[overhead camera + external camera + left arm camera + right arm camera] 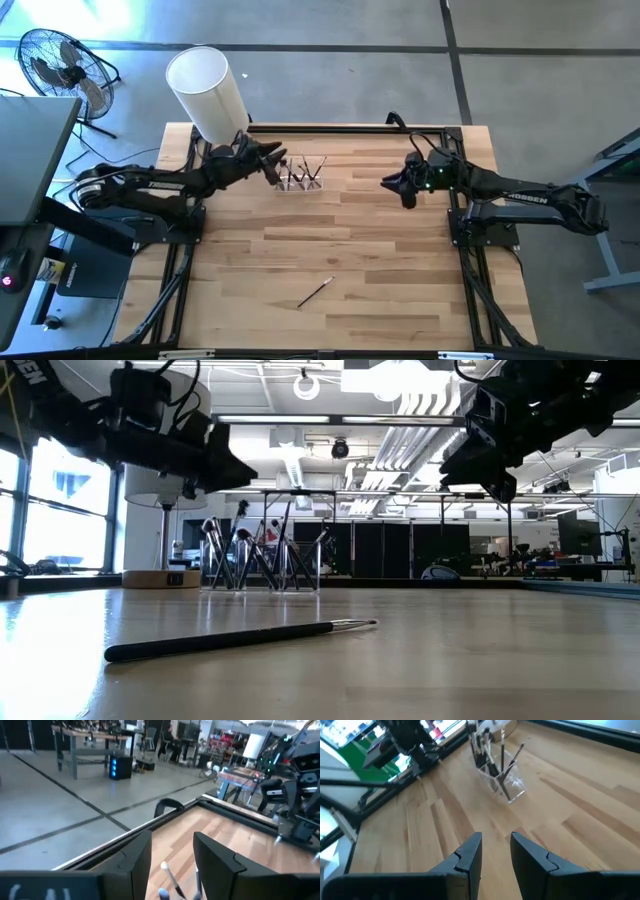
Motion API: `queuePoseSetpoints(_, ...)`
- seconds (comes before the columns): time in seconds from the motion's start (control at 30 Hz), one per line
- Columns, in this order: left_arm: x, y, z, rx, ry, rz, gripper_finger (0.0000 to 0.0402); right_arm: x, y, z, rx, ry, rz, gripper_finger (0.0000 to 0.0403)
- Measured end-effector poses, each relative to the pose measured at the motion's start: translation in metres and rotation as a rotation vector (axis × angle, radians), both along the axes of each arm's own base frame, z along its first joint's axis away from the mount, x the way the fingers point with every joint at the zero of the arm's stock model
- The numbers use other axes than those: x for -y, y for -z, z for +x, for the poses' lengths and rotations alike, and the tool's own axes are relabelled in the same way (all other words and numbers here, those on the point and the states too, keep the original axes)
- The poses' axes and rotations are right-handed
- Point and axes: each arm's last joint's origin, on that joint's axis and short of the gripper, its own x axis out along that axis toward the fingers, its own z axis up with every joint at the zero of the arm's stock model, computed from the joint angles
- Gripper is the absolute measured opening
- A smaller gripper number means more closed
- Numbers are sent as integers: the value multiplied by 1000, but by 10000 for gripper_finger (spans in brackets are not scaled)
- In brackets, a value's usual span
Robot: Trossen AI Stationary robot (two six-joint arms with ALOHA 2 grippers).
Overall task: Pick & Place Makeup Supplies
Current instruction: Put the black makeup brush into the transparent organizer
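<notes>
Several thin makeup brushes (302,172) stand bristles-up in a small clear holder (506,784) near the table's far edge, leaning on its rim. They also show in the low view as brushes (258,550). One dark-handled brush (240,638) lies flat on the wood near the table's near edge, seen from above as a brush (316,292). My left gripper (172,854) is open and hovers just left of and above the holder, with brush tips (164,866) visible between its fingers. My right gripper (496,851) is open, raised over the table right of the holder, and holds nothing.
A tall white cylinder (205,88) stands at the table's far left corner, just behind my left arm. A dark rail (340,128) runs along the far edge. Bare wood (380,260) lies between the holder and the lone brush. A fan (62,62) stands off the table.
</notes>
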Motion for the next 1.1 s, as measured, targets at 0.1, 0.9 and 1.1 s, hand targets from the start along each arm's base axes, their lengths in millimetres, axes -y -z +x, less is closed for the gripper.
queuePoseSetpoints(0.1,0,-12,8,-15,22,-88,142,-1,0,0,2,-45,-10,96)
queuePoseSetpoints(0.9,168,-15,63,-651,321,-501,1,-16,-1,6,6,-14,14,13)
queuePoseSetpoints(1.1,181,-21,46,-661,383,-482,1,-34,6,8,-68,134,9,6)
